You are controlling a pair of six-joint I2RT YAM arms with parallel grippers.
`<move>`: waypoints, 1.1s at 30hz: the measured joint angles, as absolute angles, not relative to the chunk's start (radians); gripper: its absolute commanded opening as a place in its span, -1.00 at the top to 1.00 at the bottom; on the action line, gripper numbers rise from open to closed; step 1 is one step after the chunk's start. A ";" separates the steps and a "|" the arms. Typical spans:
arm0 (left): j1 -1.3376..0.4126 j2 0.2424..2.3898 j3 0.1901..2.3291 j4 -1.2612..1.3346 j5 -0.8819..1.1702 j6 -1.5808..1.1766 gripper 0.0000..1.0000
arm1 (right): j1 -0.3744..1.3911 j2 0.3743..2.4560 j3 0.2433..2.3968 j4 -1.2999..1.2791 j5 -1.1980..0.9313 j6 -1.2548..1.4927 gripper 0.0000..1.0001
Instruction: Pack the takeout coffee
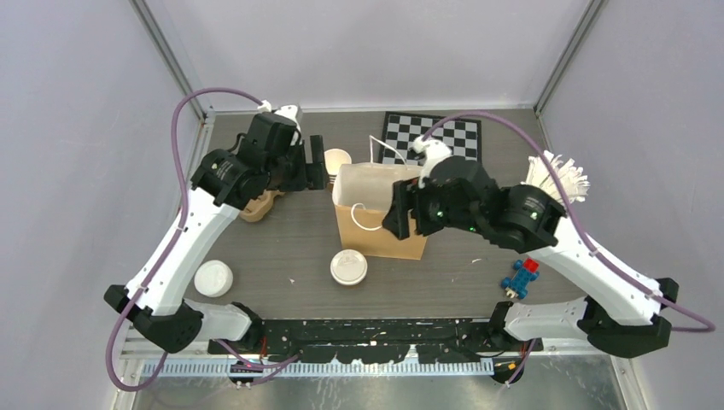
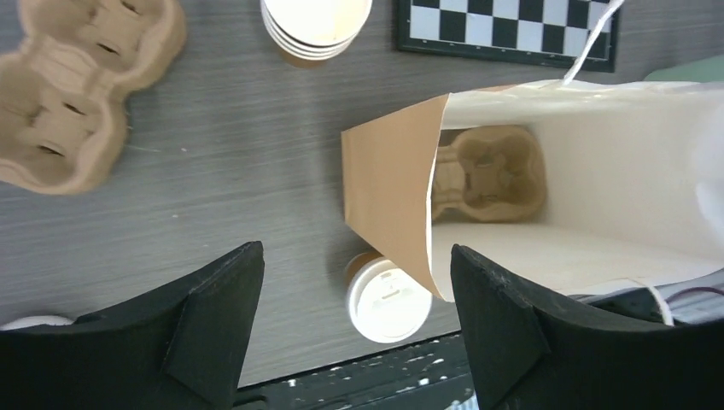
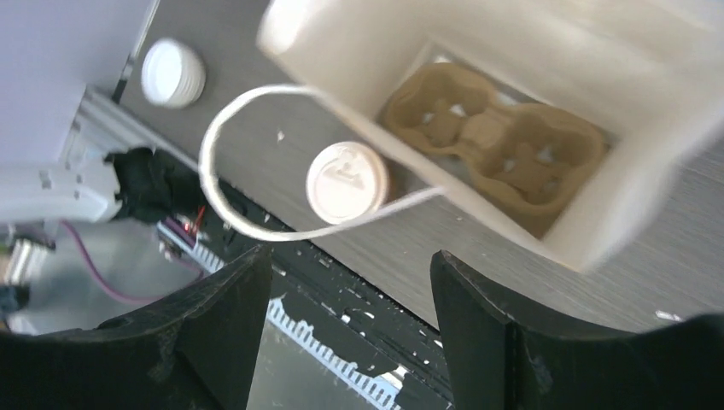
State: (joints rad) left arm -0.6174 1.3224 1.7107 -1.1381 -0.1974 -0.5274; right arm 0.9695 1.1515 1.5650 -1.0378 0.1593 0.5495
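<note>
Finding: the takeout coffee (image 1: 348,266) is not packed. It stands upright and lidded on the table, just beside the near-left corner of the brown paper bag (image 1: 384,235); whether it touches the bag wall cannot be told. The bag stands open with a cup carrier (image 2: 491,175) lying flat on its floor.

Left gripper (image 2: 354,256): jaws wide apart, nothing between them, hovering above the bag's left side. Right gripper (image 3: 350,256): jaws likewise apart and empty, above the bag's near rim.

Risks noted:
- Neither gripper steadies the bag. It looks light, so contact during approach to the cup, or while lowering it in, could slide or topple the bag.
- The bag handle (image 3: 209,162) loops out over the near side, above the cup. A finger reaching down may snag it and drag the bag.
- A grasp taken on the lid instead of the paper wall could pop the lid off.
- A hard squeeze may crush the cup.
- A cup released off a carrier well would probably tip inside.
- The stack of white lids (image 1: 213,278), well left of the bag, could be mistaken for the target.
</note>
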 measured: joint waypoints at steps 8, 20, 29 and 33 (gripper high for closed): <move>-0.472 1.252 1.555 -1.050 -0.046 -0.646 -0.72 | 1.197 1.319 1.567 -0.963 0.145 0.448 -0.74; -0.443 1.039 1.470 -1.070 -0.146 -0.656 -0.99 | 1.230 1.474 1.509 -0.863 0.144 0.384 -0.77; -0.428 1.024 1.351 -1.110 -0.183 -0.648 -1.00 | 1.234 1.627 1.482 -0.824 0.170 0.359 -0.81; -0.405 0.992 1.254 -1.115 -0.182 -0.657 -0.99 | 1.234 1.710 1.483 -0.816 0.209 0.339 -0.83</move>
State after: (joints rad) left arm -0.4049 0.9920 1.2545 -1.1152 -0.1822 -0.6571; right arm 1.2335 1.7100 1.4826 -0.8162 0.2089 0.3386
